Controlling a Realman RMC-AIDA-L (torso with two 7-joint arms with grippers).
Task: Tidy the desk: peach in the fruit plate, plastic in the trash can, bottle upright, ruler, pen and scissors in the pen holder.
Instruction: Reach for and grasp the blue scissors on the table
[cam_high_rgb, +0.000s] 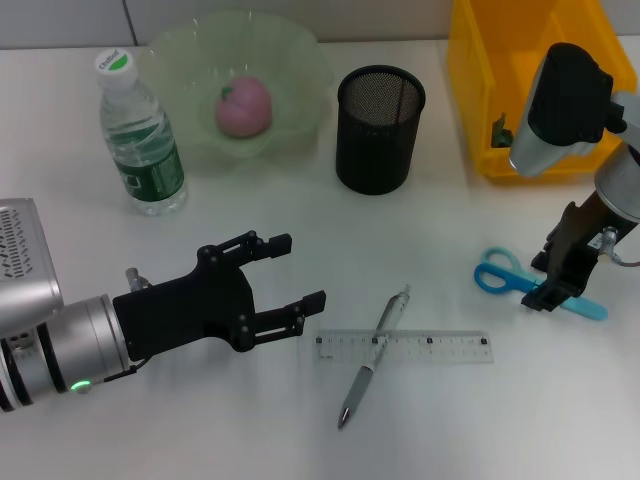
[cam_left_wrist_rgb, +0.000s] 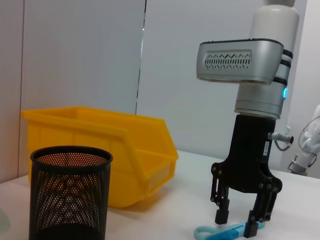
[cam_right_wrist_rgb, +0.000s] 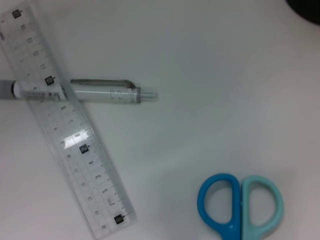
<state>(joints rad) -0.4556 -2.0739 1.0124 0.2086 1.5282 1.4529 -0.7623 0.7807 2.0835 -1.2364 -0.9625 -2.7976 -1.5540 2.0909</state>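
Head view: on the desk (cam_high_rgb: 200, 420) one upright bottle (cam_high_rgb: 141, 136), one pink peach (cam_high_rgb: 243, 107) in the green plate (cam_high_rgb: 300, 60), one black mesh holder (cam_high_rgb: 379, 129), one pen (cam_high_rgb: 374, 356) crossing one clear ruler (cam_high_rgb: 440, 347), left tool (cam_high_rgb: 296, 272) open and empty, right tool (cam_high_rgb: 562, 285) straddling one blue scissors (cam_high_rgb: 500, 276); left wrist view: right tool (cam_left_wrist_rgb: 239, 223) open over scissors (cam_left_wrist_rgb: 216, 232); right wrist view: ruler (cam_right_wrist_rgb: 70, 135) overlies pen (cam_right_wrist_rgb: 105, 91).

Pen holder (cam_high_rgb: 379, 128) matt black metal mesh; ruler (cam_high_rgb: 404, 346) clear glossy plastic; table (cam_high_rgb: 470, 420) smooth white.
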